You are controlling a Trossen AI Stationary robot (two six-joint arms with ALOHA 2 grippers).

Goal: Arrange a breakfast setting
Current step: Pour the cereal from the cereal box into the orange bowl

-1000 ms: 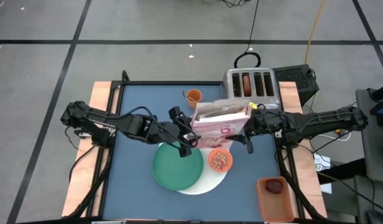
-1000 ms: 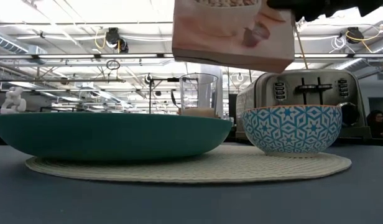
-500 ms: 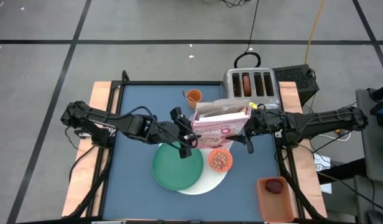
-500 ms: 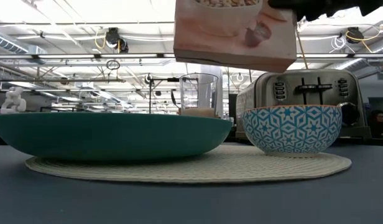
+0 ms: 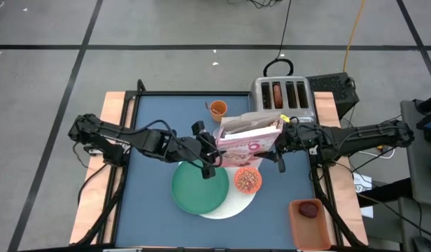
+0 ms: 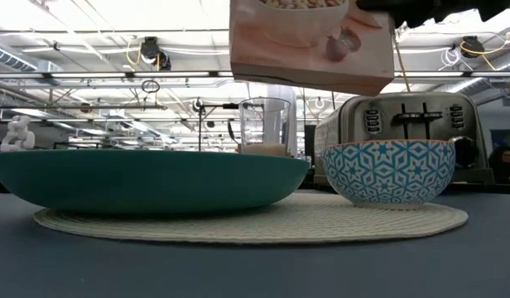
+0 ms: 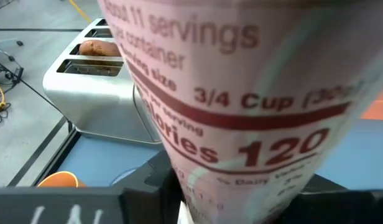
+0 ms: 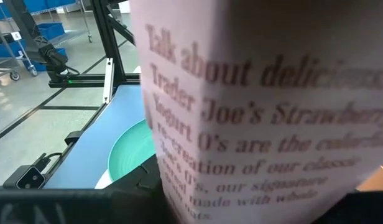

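Note:
The pink cereal box (image 5: 248,145) hangs in the air over the small orange bowl (image 5: 248,180) of cereal, between my two grippers. My left gripper (image 5: 211,152) is shut on its left end and my right gripper (image 5: 278,145) on its right end. The green round plate (image 5: 199,187) and the bowl rest on the larger white disc (image 5: 233,205). Behind the plate in the low view stands the milk glass (image 6: 264,124). An orange cup (image 5: 217,108) stands at the far side, and a brown bagel sits in one of the toaster's slots. My left gripper pinches the box's narrow left side panel (image 7: 241,180) between its two fingers, coming about level from the table's left. The box (image 6: 309,41) is lifted clear of the bowl, roughly upright. My right gripper pinches the box's narrow right side panel (image 8: 241,186) between its two fingers, coming level from the table's right.
A metal toaster (image 5: 284,96) stands at the far right, close behind the box. An orange tray (image 5: 310,225) at the near right holds the dark-red fruit (image 5: 309,209). Bare blue tabletop (image 5: 152,112) lies at the far left.
My left gripper's fingers have come in on the box's left end. The box stays in the air above the bowl, and my right gripper has kept its hold.

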